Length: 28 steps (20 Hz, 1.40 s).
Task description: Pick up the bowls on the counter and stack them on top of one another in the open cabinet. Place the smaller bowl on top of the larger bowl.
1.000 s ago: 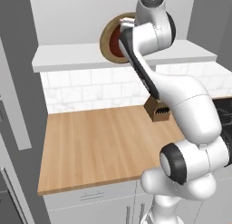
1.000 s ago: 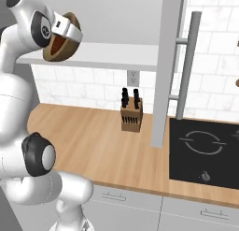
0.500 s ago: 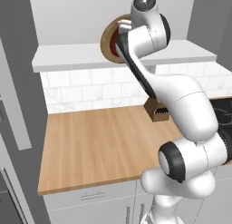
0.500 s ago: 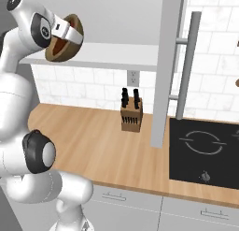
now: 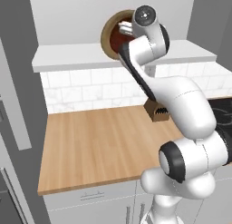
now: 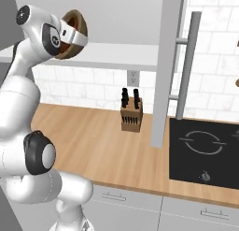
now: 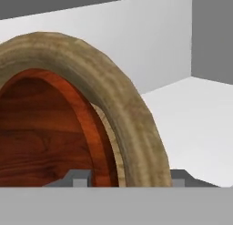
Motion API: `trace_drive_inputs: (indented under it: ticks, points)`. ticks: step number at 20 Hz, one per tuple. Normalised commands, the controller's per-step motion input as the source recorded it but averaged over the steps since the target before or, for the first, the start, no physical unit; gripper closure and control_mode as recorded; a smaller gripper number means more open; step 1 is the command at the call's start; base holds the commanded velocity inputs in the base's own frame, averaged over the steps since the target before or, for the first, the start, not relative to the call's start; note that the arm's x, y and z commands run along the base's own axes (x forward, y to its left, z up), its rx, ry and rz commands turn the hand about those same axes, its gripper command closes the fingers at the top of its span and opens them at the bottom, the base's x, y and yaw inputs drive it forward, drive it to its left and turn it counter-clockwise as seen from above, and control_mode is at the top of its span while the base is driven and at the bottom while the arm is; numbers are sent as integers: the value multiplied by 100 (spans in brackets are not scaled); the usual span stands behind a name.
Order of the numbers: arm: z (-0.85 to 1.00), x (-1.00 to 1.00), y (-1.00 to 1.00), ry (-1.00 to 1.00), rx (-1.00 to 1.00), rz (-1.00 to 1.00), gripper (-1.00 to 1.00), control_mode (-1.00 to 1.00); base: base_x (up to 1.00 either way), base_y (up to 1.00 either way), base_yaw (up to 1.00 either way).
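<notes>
Up in the open cabinet [image 5: 68, 60], the bowls have shifted and turned in the last second. Jaws clamped across both rims, smaller bowl [image 7: 41, 128] nested inside the larger bowl [image 7: 113, 92], tilted on edge over the shelf board — not set down yet.

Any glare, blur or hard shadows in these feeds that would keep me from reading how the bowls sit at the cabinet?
Hand view: sharp, no glare; the smaller bowl sits nested inside the larger bowl, cropped at close range. Left base view: flat, even lighting, slightly soft, and the arm covers part of the bowls. Right base view: clear, with only a faint shadow under the open cabinet shelf; the counter is evenly lit.
</notes>
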Motion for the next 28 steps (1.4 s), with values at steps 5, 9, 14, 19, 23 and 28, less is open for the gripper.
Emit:
trace_drive_inputs:
  ticks: [5,9,14,19,23,28]
  points:
    - [0,5,-9,-1,0,0,100,-100,0,0,0]
    - [-1,14,-18,10,0,0,100,-100,0,0,0]
    - [-1,22,-25,20,0,-6,100,-100,0,0,0]
    - [-9,4,-12,7,1,-12,100,-100,0,0,0]
    - [-36,0,-15,4,0,-12,100,-100,0,0,0]
    - [-49,0,-22,2,0,-12,100,-100,0,0,0]
